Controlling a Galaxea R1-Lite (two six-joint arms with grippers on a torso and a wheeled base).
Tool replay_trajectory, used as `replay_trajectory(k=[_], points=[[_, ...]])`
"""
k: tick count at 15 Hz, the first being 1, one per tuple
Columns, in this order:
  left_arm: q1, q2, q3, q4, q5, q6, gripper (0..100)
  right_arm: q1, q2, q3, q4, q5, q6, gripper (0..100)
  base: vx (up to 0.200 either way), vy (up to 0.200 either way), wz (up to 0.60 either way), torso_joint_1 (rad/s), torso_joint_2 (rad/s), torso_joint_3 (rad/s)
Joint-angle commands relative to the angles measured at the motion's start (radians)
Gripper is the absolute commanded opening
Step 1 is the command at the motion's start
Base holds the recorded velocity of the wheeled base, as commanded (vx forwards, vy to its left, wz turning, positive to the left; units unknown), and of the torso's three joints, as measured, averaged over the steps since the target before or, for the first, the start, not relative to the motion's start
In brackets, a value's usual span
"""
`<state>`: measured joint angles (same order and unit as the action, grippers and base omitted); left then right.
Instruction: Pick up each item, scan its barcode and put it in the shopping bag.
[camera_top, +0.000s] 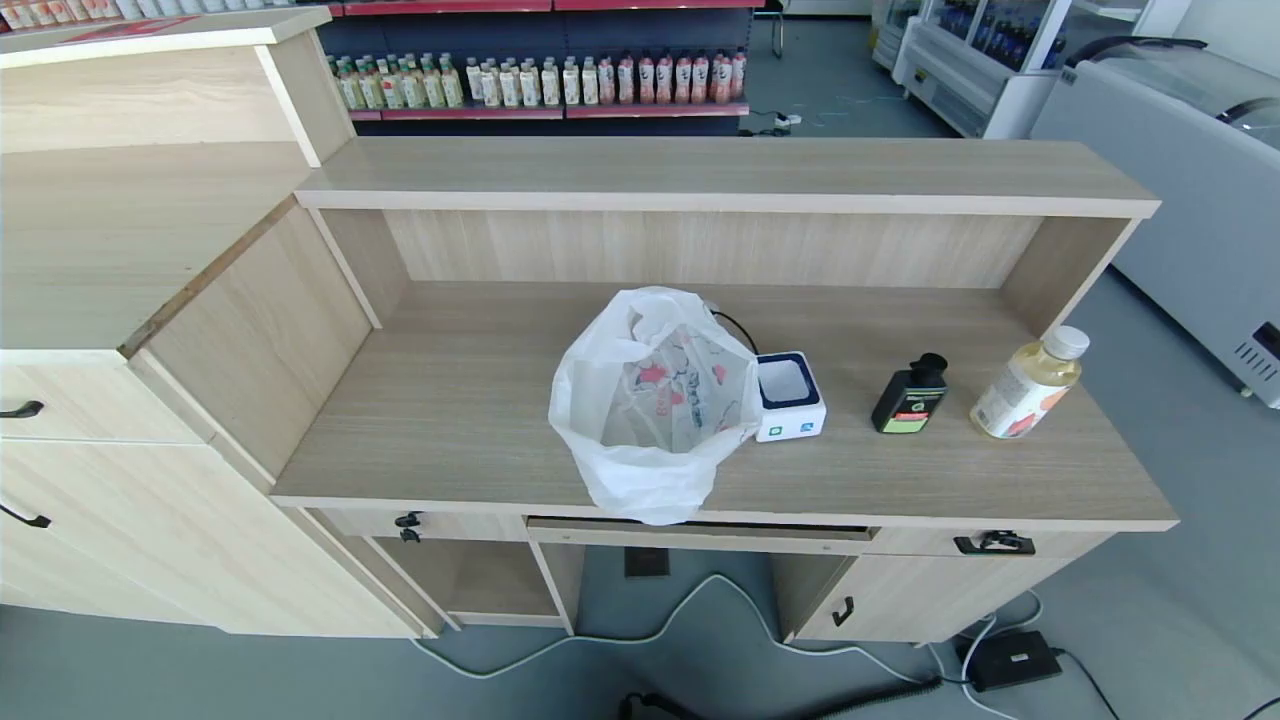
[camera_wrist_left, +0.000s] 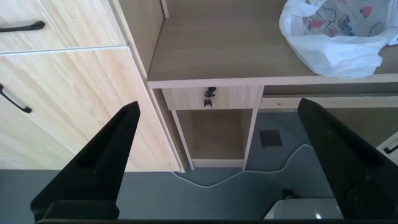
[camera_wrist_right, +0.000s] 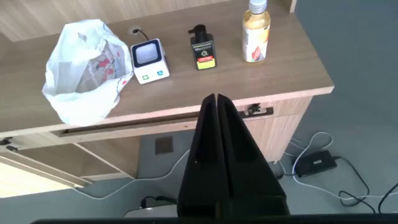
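Work surface: wooden checkout counter (camera_top: 450, 420) w/ raised back shelf. White plastic shopping bag (camera_top: 650, 400) stands approx. at counter centre, mouth open upward, red and dark print on the film; its lower part hangs slightly over the front edge. Barcode scanner (camera_top: 790, 395), a white box w/ dark-framed top window, sits just beside the bag on the robot's right; a black cable (camera_top: 735, 325) runs from behind it toward the back panel. Black bottle (camera_top: 910, 395) w/ black cap and green/red label stands upright to the right of the scanner, apart from it. Drink bottle (camera_top: 1028, 385) w/ yellow liquid and white cap stands upright right of the black bottle, near the counter's right end; the two do not touch. Left gripper (camera_wrist_left: 219, 109): released, fingers spread wide, nothing between them, positioned off the counter's front left corner, above the floor and facing the keyed drawer (camera_wrist_left: 210, 96). Right gripper (camera_wrist_right: 216, 99): clenched, fingers pressed together, no item held, positioned in front of the counter edge, above the level of both bottles. Background: store shelf w/ bottle rows (camera_top: 540, 80), chest freezer (camera_top: 1180, 170). Floor: white cable and power adapter (camera_top: 1010, 658).
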<state>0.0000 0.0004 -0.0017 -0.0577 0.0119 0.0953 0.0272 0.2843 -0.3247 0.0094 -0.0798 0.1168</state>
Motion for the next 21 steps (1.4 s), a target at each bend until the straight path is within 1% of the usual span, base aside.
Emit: replay_trajectory(k=[1, 2, 3, 5, 6, 7, 8, 9, 11, 12, 13, 14, 18, 19, 21], points=[[0.0, 0.0, 0.0, -0.001, 0.0, 0.0, 100, -0.015, 0.521, -0.323, -0.057, -0.018, -0.014, 0, 0.0, 0.0, 0.0, 0.0, 0.0, 0.0], [0.0, 0.0, 0.0, -0.001, 0.0, 0.0, 100, -0.036, 0.549, -0.32, -0.06, -0.017, -0.011, 0, 0.0, 0.0, 0.0, 0.0, 0.0, 0.0], [0.0, 0.0, 0.0, -0.001, 0.0, 0.0, 100, -0.059, 0.593, -0.303, -0.083, -0.012, -0.012, 100, 0.0, 0.0, 0.0, 0.0, 0.0, 0.0], [0.0, 0.0, 0.0, -0.001, 0.0, 0.0, 100, -0.067, 0.705, -0.281, -0.193, -0.012, -0.005, 100, 0.0, 0.0, 0.0, 0.0, 0.0, 0.0], [0.0, 0.0, 0.0, -0.001, 0.0, 0.0, 100, -0.11, 0.796, -0.281, -0.253, -0.011, 0.001, 100, 0.0, 0.0, 0.0, 0.0, 0.0, 0.0], [0.0, 0.0, 0.0, -0.001, 0.0, 0.0, 100, -0.142, 0.886, -0.28, -0.347, 0.003, 0.001, 100, 0.0, 0.0, 0.0, 0.0, 0.0, 0.0], [0.0, 0.0, 0.0, -0.001, 0.0, 0.0, 100, -0.161, 0.964, -0.267, -0.443, 0.029, -0.002, 100, 0.0, 0.0, 0.0, 0.0, 0.0, 0.0], [0.0, 0.0, 0.0, -0.001, 0.0, 0.0, 100, -0.216, 1.044, -0.263, -0.503, 0.061, -0.028, 100, 0.0, 0.0, 0.0, 0.0, 0.0, 0.0], [0.0, 0.0, 0.0, -0.001, 0.0, 0.0, 100, -0.286, 1.158, -0.258, -0.562, 0.123, -0.137, 100, 0.0, 0.0, 0.0, 0.0, 0.0, 0.0], [0.0, 0.0, 0.0, -0.001, 0.0, 0.0, 100, -0.348, 1.236, -0.238, -0.621, 0.16, -0.238, 100, 0.0, 0.0, 0.0, 0.0, 0.0, 0.0], [0.0, 0.0, 0.0, -0.001, 0.0, 0.0, 100, -0.377, 1.296, -0.243, -0.672, 0.187, -0.31, 100, 0.0, 0.0, 0.0, 0.0, 0.0, 0.0], [0.0, 0.0, 0.0, -0.001, 0.0, 0.0, 100, -0.391, 1.333, -0.258, -0.687, 0.195, -0.348, 100, 0.0, 0.0, 0.0, 0.0, 0.0, 0.0], [0.0, 0.0, 0.002, -0.001, 0.0, 0.0, 100, -0.397, 1.448, -0.327, -0.701, 0.198, -0.431, 100, 0.0, 0.0, 0.0, 0.0, 0.0, 0.0], [0.0, 0.0, 0.0, -0.001, 0.0, 0.0, 100, -0.394, 1.478, -0.349, -0.71, 0.209, -0.436, 100, 0.0, 0.0, 0.0, 0.0, 0.0, 0.0], [0.0, 0.0, 0.0, -0.001, 0.0, 0.0, 100, -0.389, 1.527, -0.364, -0.779, 0.236, -0.436, 100, 0.0, 0.0, 0.0, 0.0, 0.0, 0.0]])
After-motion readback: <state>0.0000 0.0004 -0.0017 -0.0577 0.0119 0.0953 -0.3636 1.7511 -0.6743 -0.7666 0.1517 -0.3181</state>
